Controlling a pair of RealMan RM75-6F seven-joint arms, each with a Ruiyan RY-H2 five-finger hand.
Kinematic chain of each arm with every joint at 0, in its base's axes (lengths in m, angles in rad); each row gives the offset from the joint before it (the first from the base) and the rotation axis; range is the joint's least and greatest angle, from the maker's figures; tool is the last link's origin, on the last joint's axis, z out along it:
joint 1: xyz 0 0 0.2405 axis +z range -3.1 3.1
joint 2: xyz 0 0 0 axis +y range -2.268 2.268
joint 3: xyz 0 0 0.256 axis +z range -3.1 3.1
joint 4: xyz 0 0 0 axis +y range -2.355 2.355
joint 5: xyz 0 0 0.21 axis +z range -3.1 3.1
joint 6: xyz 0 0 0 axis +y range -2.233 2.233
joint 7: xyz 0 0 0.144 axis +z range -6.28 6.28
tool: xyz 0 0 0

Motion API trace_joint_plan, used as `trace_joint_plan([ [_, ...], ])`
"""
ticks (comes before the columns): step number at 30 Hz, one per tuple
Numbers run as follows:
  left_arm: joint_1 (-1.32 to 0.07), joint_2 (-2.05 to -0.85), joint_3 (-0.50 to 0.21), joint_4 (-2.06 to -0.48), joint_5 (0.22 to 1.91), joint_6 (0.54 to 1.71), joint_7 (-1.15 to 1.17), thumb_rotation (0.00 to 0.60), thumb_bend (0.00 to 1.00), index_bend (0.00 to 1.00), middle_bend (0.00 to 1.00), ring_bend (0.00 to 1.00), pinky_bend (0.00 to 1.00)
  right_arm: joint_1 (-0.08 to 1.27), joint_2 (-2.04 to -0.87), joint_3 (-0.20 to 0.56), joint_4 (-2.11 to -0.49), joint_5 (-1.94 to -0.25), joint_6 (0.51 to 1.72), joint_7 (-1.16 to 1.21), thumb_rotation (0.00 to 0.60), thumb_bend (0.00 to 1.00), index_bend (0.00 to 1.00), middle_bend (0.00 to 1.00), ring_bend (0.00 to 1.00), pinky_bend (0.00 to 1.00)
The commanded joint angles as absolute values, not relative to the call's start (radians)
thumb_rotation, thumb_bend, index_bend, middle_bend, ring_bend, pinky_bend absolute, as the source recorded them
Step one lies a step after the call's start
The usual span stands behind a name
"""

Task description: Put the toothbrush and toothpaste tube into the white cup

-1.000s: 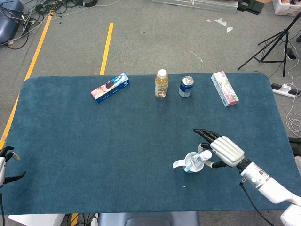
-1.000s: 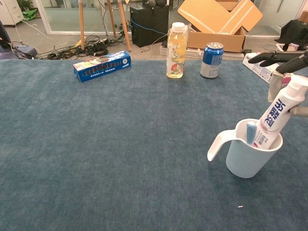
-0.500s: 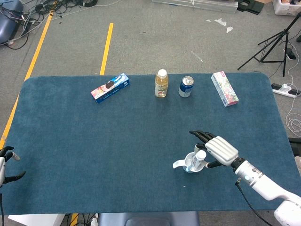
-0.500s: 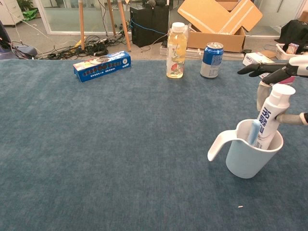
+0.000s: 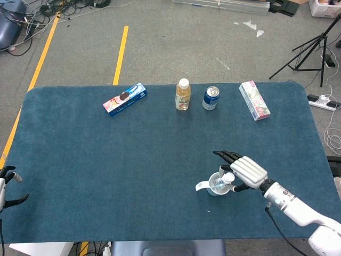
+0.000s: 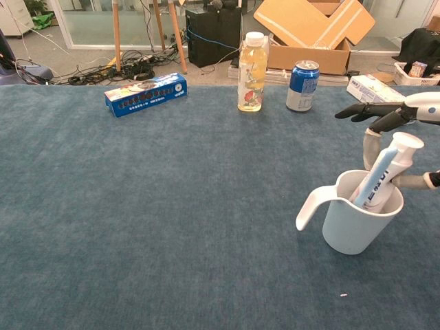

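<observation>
Near the tabletop's front right: the white cup (image 6: 357,218) stands upright on the blue tabletop (image 5: 106,176), its curved handle pointing to the robot's left.
Toothpaste tube: the toothpaste tube (image 6: 388,170) stands inside the cup, cap up, leaning toward the rim on the right-hand side.
Toothbrush: a blue-and-white toothbrush (image 6: 365,189) shows in the cup in front of the tube; a long stretch clears the rim, but I cannot tell which end is up.
Right hand: the right hand (image 5: 246,172) sits just behind and beside the cup, dark fingers (image 6: 361,111) stretched out over it; whether the thumb touches the tube's cap I cannot tell, so the grip is unclear.
Left hand: the left hand (image 5: 5,186) is only partly in view at the tabletop's near left corner, well apart from the cup; its state cannot be told.
Task progress: both items appear to be in the cup, so the placing looks done; what seems left is for the right hand to let go, if it has not, and pull clear.
Change over the last second: the tube has dropped lower into the cup, and the right hand has slid further left over the cup; the cup itself has not moved.
Back row: biscuit box (image 5: 125,99), juice bottle (image 5: 183,95), blue can (image 5: 211,98) and tissue pack (image 5: 254,100), unchanged.
</observation>
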State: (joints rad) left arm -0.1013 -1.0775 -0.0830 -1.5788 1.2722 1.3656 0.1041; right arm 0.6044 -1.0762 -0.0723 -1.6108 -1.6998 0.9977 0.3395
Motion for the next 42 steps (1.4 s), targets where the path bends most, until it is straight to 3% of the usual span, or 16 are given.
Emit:
trace_joint_plan([
  [1,-0.101,-1.077,-0.082,-1.580,1.274,1.366,0.104,0.600,0.00,0.47,0.25,0.25,0.31,0.606,-1.077,-0.074,-1.611,-1.701,0.998,0.341,0.600,0.25,0.56,0.01,0.00,0.15],
  [13,-0.100,-1.076,-0.081,-1.582,1.276,1.368,0.107,0.600,0.00,0.47,0.25,0.25,0.31,0.610,-1.076,-0.081,-1.609,-1.716,1.008,0.362,0.600,0.25,0.45,0.01,0.00,0.15],
  [24,-0.099,-1.076,-0.080,-1.584,1.279,1.370,0.108,0.600,0.00,0.47,0.25,0.25,0.31,0.615,-1.069,-0.090,-1.611,-1.730,1.015,0.377,0.600,0.25,0.30,0.00,0.00,0.15],
  [42,-0.100,-1.075,-0.080,-1.585,1.278,1.368,0.107,0.600,0.00,0.47,0.25,0.25,0.31,0.612,-1.050,-0.092,-1.625,-1.751,1.058,0.389,0.600,0.24,0.27,0.00,0.00,0.15],
])
